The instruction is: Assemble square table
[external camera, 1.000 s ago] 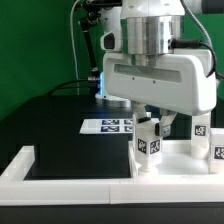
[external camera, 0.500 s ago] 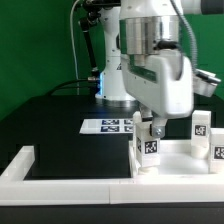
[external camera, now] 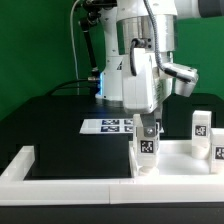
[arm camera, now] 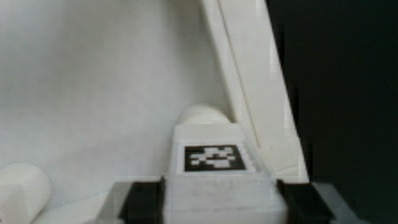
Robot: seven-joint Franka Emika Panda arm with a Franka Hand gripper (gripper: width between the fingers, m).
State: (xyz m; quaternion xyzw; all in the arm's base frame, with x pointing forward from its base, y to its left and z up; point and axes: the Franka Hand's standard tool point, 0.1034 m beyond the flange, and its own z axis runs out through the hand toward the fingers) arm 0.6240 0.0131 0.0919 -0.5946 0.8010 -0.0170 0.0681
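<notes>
Leg seating at the slab corner
Gripper clamps 1 leg on the square slab; tilt could cross-thread it.

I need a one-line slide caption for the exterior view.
Panda gripper holds a tagged white leg upright at the tabletop corner.

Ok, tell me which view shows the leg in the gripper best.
The wrist view: the leg sits in the lower middle of the frame, its tag facing the camera, standing on the tabletop. In the exterior view the leg is small, its top hidden by the gripper.
</notes>
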